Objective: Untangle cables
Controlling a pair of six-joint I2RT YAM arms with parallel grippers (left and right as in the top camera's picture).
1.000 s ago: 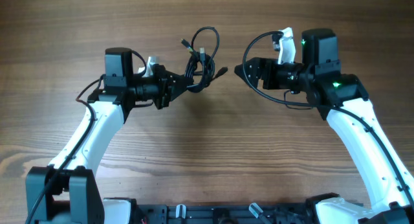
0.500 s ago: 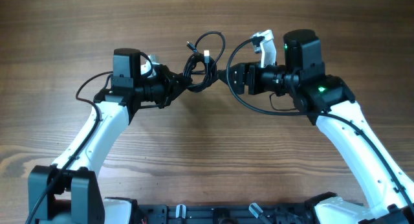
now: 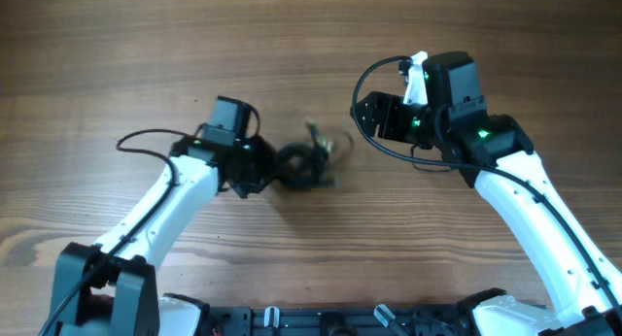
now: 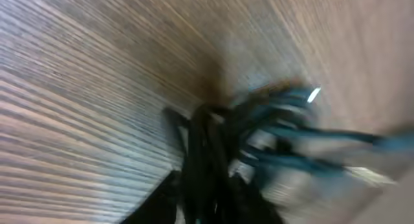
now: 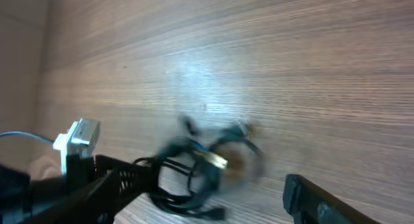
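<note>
The cables (image 3: 307, 163) are a small black bundle of loops, blurred by motion, low over the wooden table near its middle. My left gripper (image 3: 264, 173) is right at the bundle's left side. In the left wrist view dark strands (image 4: 206, 160) run down between my jaws, and blur hides whether they still pinch them. A plug end (image 4: 313, 94) sticks out to the right. My right gripper (image 3: 364, 115) hangs open up and to the right of the bundle, apart from it. The right wrist view shows the bundle (image 5: 194, 172) beyond my spread fingers (image 5: 310, 197), with a metal plug (image 5: 217, 160) on top.
The wooden table (image 3: 311, 239) lies bare around the bundle. The arms' own thicker black wires loop at the left arm (image 3: 146, 138) and at the right wrist (image 3: 374, 147). The arm bases stand along the front edge (image 3: 321, 321).
My left arm has swung toward the front, bringing the bundle down from mid-air to the table. My right gripper, which was at the bundle's right end, has pulled back to the right.
</note>
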